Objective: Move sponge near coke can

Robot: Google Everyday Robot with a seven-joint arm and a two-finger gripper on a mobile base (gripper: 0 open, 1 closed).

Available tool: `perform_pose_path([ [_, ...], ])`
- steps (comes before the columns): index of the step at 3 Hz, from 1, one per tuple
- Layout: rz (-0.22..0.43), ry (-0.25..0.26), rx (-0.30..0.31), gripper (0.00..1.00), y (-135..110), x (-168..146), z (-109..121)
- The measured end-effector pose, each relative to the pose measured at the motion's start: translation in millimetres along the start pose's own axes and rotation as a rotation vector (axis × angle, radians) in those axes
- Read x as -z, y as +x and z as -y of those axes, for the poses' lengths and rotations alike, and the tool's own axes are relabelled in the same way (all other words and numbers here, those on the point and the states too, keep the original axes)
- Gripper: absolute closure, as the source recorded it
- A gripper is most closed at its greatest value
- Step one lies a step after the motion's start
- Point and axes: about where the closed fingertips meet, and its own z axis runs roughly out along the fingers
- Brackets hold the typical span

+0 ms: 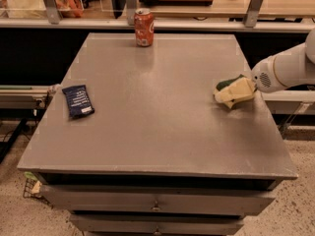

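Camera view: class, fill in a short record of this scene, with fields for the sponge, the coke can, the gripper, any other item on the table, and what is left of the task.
sponge: near the right edge of the table, green top showing
coke can: upright, at the table's far edge, left of centre
gripper: at the sponge; arm reaches in from the right
other item: dark blue packet, flat, near the left edge
task state: sponge and coke can far apart; move not yet done

Smooth plastic end effector (239,89) at right edge of matt grey table (157,112).
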Motion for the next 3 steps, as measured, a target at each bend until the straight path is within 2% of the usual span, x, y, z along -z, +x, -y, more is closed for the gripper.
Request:
perform_pose_path([
  [1,0.012,-0.030,-0.007,0.38,-7.5,3.1,-3.9],
  [2,0.076,-0.040,0.023,0.62,-34.1,20.6,-8.0],
  [3,0.155,-0.029,0.080,0.93,-72.0,53.4,-8.4],
])
